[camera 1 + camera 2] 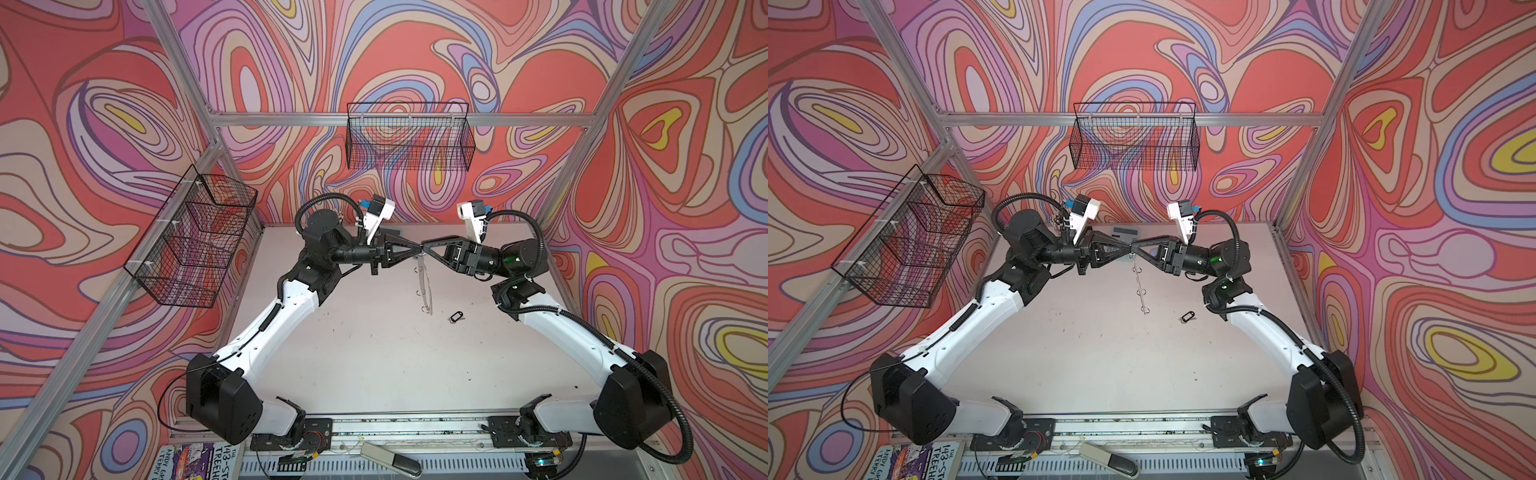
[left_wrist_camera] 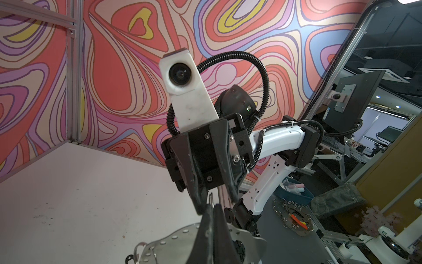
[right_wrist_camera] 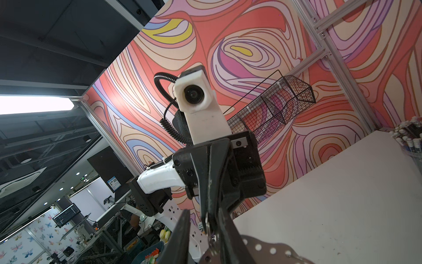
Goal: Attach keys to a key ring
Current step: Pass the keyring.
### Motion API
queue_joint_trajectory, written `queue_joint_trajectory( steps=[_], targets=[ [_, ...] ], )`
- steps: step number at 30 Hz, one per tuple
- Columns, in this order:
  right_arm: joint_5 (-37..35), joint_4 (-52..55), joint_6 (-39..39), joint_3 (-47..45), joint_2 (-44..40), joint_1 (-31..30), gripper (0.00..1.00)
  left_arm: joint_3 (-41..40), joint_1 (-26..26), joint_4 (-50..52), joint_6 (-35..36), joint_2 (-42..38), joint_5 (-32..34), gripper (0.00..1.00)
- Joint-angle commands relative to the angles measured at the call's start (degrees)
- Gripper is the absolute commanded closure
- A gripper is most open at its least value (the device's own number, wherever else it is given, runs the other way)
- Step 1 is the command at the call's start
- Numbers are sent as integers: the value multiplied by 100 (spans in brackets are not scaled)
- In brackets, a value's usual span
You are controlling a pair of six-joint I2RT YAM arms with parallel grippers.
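- The left gripper (image 1: 417, 248) clamps the top of the key ring (image 1: 424, 286) (hanging edge-on).
- The right gripper (image 1: 425, 246) faces it, jaws slightly apart.
- The keys (image 1: 456, 316) lie on the table (image 1: 374, 353).

I'm looking at a pale worktop (image 1: 374, 361), scuffed and speckled with small dark marks. The keys (image 1: 456, 316) lie flat on it over toward my right arm. A flat grey card (image 1: 1126, 231) rests near its far edge.
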State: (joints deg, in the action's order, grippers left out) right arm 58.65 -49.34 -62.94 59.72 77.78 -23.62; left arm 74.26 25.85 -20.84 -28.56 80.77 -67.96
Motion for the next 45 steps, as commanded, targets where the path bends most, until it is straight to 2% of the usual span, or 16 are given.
queue_joint_trajectory(
  steps=[1,7,19,26,29,37,41,45],
  targets=[
    [142,-350,-281,-74,-106,-37,77,238,-31,-249,16,-9,-96,100],
    [247,-981,-786,-188,-13,-29,77,255,-54,-223,52,-4,-95,100],
    [345,-1421,-1046,-171,21,-56,79,345,-57,-153,34,127,-135,100],
    [298,-3562,-2674,-65,563,-81,81,267,-56,-104,94,141,-99,100],
    [298,-4061,-3093,39,802,-128,82,243,-57,-103,90,141,-91,100],
    [335,-3092,-2273,-42,474,-159,86,239,-60,25,215,122,-50,100],
    [350,-3028,-2203,-13,441,-194,100,238,-57,-102,104,186,-78,100],
    [349,-2670,-1890,-37,371,-202,100,201,-62,-158,43,164,-68,100]
  ],
)
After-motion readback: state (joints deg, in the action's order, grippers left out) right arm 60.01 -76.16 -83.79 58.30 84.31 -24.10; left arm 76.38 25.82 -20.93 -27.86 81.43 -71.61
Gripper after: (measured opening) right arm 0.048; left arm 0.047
